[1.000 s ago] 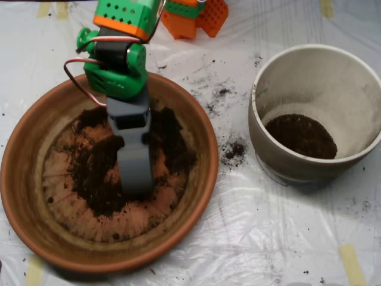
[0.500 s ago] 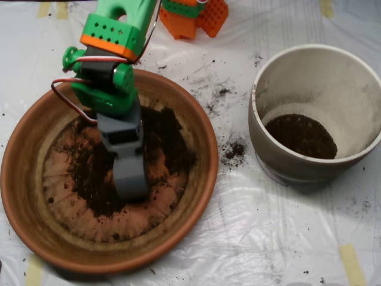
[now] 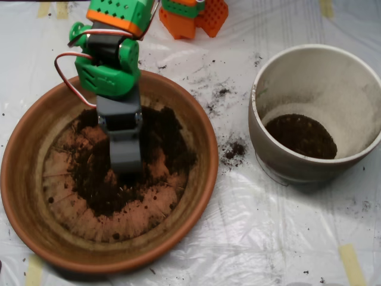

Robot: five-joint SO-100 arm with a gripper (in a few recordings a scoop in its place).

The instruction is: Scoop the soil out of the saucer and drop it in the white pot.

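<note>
From my feed, the nearest thing is the terracotta saucer [image 3: 18, 179] at lower left, sitting on a clear plastic sheet [image 3: 268, 238] taped down with yellowish tape strips [image 3: 352, 262]. Dark soil [image 3: 98, 190] is spread over the ridged base, thickest around the middle, with bare orange ridges showing along the lower part. My grey scoop [image 3: 125, 161] points down into that soil near the saucer's centre, its tip touching the dark patch; I cannot tell how its two shells stand. Above it I see the green wrist housing [image 3: 108, 68] with a red wire looping to the left. To the right, well apart, stands the white pot [image 3: 333, 77], a layer of soil in its bottom. Spilled crumbs [image 3: 234, 149] lie between saucer and pot.
</note>
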